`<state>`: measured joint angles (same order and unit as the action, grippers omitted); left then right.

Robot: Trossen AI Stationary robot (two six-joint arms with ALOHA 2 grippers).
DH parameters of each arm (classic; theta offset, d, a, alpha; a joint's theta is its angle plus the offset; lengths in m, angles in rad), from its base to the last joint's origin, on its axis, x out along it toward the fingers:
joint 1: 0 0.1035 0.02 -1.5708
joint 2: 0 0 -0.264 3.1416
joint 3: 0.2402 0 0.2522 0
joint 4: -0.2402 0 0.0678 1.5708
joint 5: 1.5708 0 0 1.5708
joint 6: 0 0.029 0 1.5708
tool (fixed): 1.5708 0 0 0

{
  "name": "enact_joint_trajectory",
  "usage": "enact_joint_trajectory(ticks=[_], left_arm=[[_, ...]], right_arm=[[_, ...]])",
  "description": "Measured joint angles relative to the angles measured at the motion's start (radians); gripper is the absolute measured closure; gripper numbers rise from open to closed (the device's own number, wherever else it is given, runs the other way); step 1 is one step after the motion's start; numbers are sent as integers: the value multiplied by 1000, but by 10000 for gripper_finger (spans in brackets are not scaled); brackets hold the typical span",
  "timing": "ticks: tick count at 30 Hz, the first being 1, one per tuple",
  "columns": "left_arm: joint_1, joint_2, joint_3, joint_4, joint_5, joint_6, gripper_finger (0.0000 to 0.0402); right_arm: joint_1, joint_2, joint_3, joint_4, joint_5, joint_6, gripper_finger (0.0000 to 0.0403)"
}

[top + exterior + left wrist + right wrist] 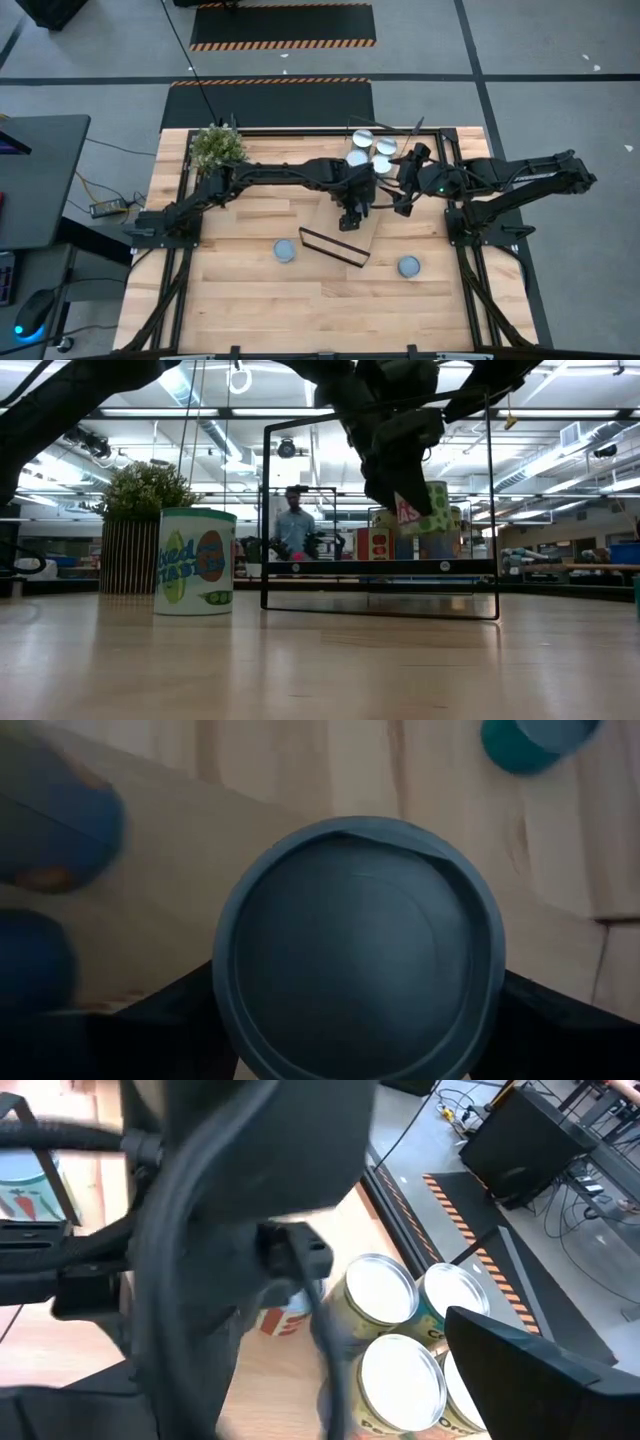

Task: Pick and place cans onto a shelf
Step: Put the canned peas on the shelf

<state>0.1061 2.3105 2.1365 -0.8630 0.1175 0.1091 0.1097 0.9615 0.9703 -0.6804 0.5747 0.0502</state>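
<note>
My left gripper (350, 212) holds a can (358, 950) with a blue-grey round top and a green and pink label (428, 508). It hangs over the light-wood shelf (345, 232), whose black end frame (266, 510) shows in the low view. My right gripper (405, 190) is open and empty beside a group of four cans (370, 155) that stand on their bases near the table's far edge; the right wrist view also shows them (395, 1350). Two single cans (286, 250) (408, 266) stand on the table nearer the front. My left gripper pinches the can's round side wall (232, 1010) between its two fingers (170, 1020), one on each side just under the top rim. The fingers come from above, pointing down. The can hangs tilted, clear of the shelf board (380, 567).
A potted green plant (216, 146) stands at the table's far left corner. In the low view a can (195, 560) stands to the left of the shelf frame. A person (293, 525) stands in the room behind. The left arm (230, 1200) crosses close in front of my right gripper.
</note>
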Motion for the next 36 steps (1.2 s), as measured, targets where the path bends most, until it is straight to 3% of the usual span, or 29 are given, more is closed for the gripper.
enact_joint_trajectory(ticks=[15, 25, 36], left_arm=[[-6, 33, 4, -7, -65, 60, 28], [-27, -15, 102, -88, -147, 109, 26], [-39, -101, 102, -231, -210, 87, 66]], right_arm=[[57, 1, 0, 4, 0, 8, 45], [77, -11, -40, 5, 2, 36, 45], [117, -39, -309, 339, -2, 22, 45]])
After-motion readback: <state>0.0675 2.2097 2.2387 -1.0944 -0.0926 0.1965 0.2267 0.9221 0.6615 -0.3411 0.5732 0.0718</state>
